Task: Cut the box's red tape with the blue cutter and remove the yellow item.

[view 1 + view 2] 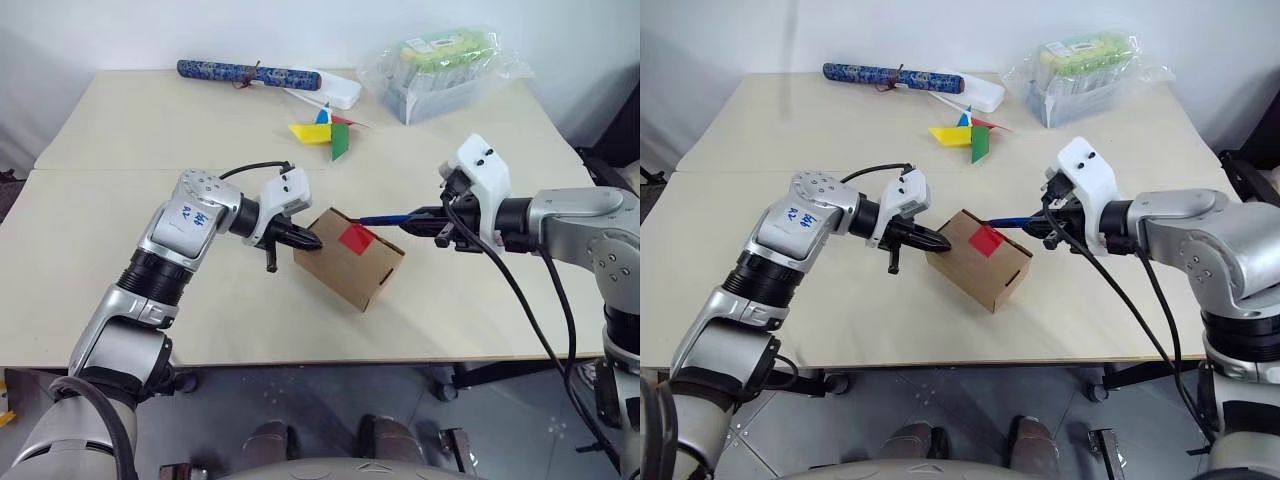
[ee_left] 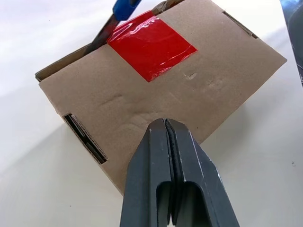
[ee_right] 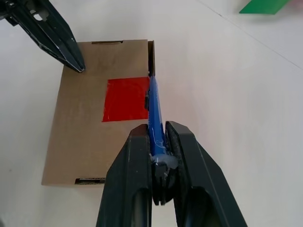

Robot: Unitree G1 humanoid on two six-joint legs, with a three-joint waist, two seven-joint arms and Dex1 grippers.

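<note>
My left tool [image 1: 318, 241], fingers together, presses the box [image 1: 350, 260]; my right tool [image 3: 158, 137] clamps the blue cutter [image 3: 155, 111], its tip at the red tape [image 3: 125, 99] edge.

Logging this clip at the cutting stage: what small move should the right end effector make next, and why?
Probably draw the blue cutter along the flap seam, through the red tape. The right end effector is shut on the cutter, whose tip sits at the tape's edge by the seam, and the tape looks uncut. The shut left end effector presses the box, steadying it.
</note>
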